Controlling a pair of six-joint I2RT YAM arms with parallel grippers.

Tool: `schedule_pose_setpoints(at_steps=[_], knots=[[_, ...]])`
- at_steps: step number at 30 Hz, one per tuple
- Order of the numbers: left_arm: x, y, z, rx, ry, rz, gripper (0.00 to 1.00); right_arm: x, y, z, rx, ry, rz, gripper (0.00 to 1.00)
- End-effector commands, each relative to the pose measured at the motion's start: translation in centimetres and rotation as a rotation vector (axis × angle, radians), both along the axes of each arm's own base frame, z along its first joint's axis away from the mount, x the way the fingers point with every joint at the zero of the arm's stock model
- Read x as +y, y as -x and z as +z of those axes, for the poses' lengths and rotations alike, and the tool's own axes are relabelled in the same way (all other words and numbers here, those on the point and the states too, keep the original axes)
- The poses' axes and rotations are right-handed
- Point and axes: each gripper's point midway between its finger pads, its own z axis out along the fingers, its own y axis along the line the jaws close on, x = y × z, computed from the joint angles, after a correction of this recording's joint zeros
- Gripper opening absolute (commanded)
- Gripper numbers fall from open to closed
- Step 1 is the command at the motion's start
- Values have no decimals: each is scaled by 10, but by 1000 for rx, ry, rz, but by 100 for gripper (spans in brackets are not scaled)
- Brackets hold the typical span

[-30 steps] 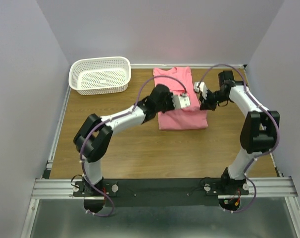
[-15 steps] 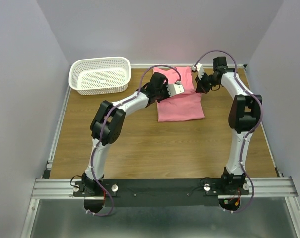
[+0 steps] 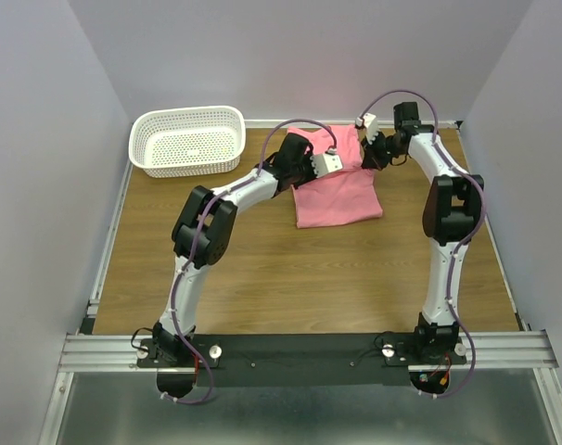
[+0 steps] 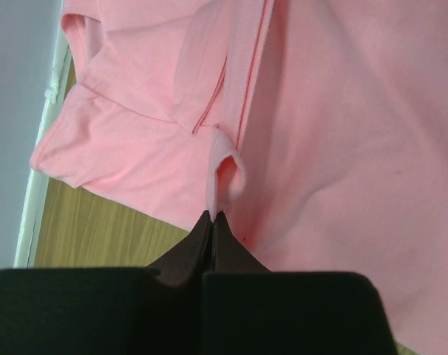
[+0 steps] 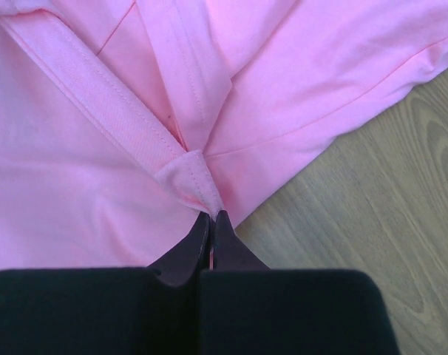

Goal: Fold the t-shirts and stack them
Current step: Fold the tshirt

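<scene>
Clamping closed, my left claw and right claw are pinching the salmon-pink t-shirt. It's lying folded by the far edge.

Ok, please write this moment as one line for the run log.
left gripper: shut on t-shirt | right gripper: shut on t-shirt | t-shirt: partly folded | white basket: apart from t-shirt

No text, brand, number or sign can be read in any of the views. The salmon-pink t-shirt shows only plain cloth, hems and seams in both wrist views. The white basket, in the upper left of the top view, is too small to tell whether it carries any marking.
</scene>
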Motion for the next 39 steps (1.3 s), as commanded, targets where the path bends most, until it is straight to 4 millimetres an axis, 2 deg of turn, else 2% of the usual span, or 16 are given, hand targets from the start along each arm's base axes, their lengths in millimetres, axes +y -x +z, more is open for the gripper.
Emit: schedule_pose_setpoints(at_steps=[1, 10, 12, 13, 16, 17, 21, 22, 24, 25, 27, 28, 29, 30, 33, 39], knots=[[6, -11, -3, 0, -1, 35, 0, 3, -13, -3, -8, 5, -32, 1], [7, -27, 4, -33, 2, 91, 0, -5, -22, -2, -19, 23, -101, 3], [9, -37, 10, -47, 28, 158, 23, -5, -34, 3, -31, -11, -184, 15], [15, -43, 13, -66, 22, 206, 30, -5, -39, 6, -17, -36, -259, 34], [38, -59, 33, -143, 23, 381, 38, -6, -58, 23, -70, -84, -370, 41], [46, -61, 50, -177, 42, 429, 46, -9, -63, 29, -85, -99, -415, 55], [71, -50, 114, -249, 172, 521, 57, -19, -74, 60, -138, -138, -551, 62], [69, -46, 101, -210, 178, 503, 57, -21, -73, 71, -155, -145, -554, 62], [72, -25, 131, -180, 271, 493, 57, -18, -59, 70, -129, -163, -502, 62], [70, -7, 135, -132, 311, 463, 57, 1, -25, 76, -52, -246, -342, 62], [67, 22, 119, 35, 380, 481, 57, 17, 28, 75, -88, -217, 31, 65], [69, 40, 97, 125, 377, 491, 57, 25, 80, 60, 29, -200, 164, 66], [60, 61, 97, 211, 433, 450, 57, 27, 109, 71, -21, -167, 290, 67], [60, 85, 68, 345, 470, 498, 57, 23, 150, 35, 1, -114, 427, 68], [48, 134, 37, 566, 583, 491, 57, 8, 190, 2, -86, 29, 541, 73], [25, 165, 15, 552, 536, 445, 61, -9, 185, -12, -136, 145, 467, 74]])
